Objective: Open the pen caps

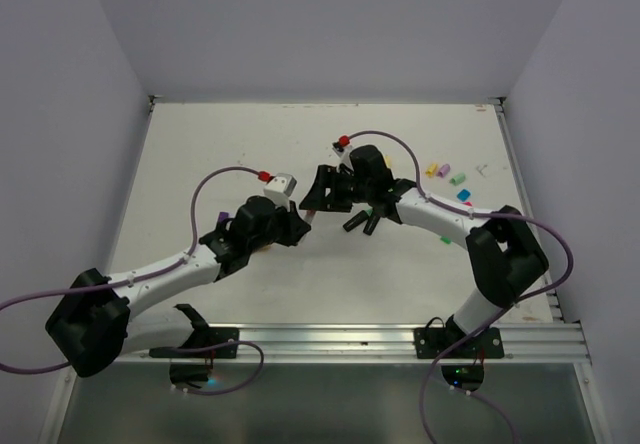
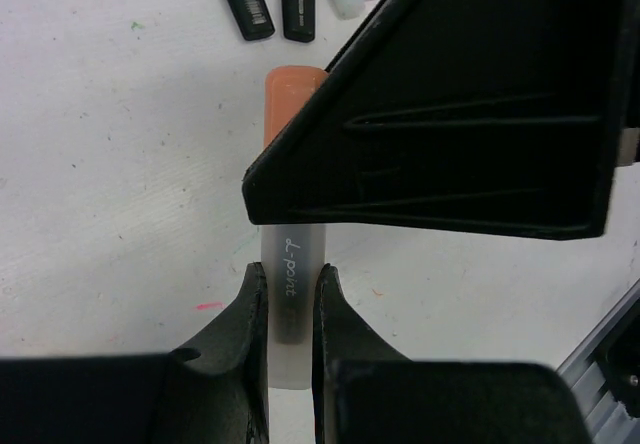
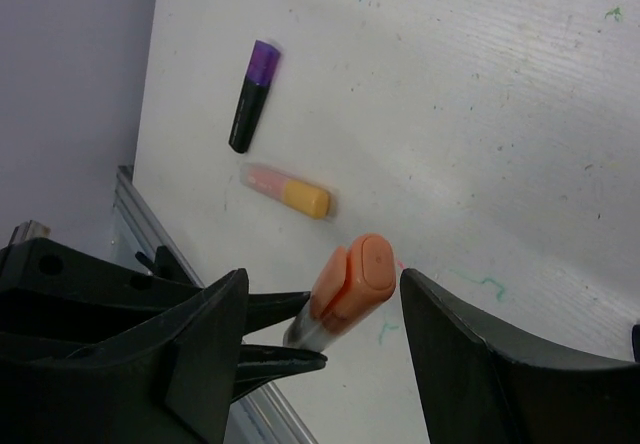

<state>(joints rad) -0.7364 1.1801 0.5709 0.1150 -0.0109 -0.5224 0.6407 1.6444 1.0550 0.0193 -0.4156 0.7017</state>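
Observation:
My left gripper [image 2: 290, 304] is shut on the frosted barrel of a pen [image 2: 292, 259], which points away from it above the table. The pen's orange cap [image 2: 290, 99] is on its far end. My right gripper [image 3: 322, 282] is open, with one jaw on each side of the orange cap [image 3: 355, 284] and a gap on both sides. In the top view the two grippers meet at the table's middle, left gripper [image 1: 300, 219] and right gripper [image 1: 322, 196]. The left gripper's fingers [image 3: 270, 334] show below the cap in the right wrist view.
A black pen with a purple cap [image 3: 252, 96] and a pink pen with a yellow cap [image 3: 288, 190] lie on the table. Black uncapped barrels [image 1: 365, 221] lie by the right arm. Several loose caps [image 1: 457, 177] lie at the right. A metal rail [image 1: 350, 339] runs along the near edge.

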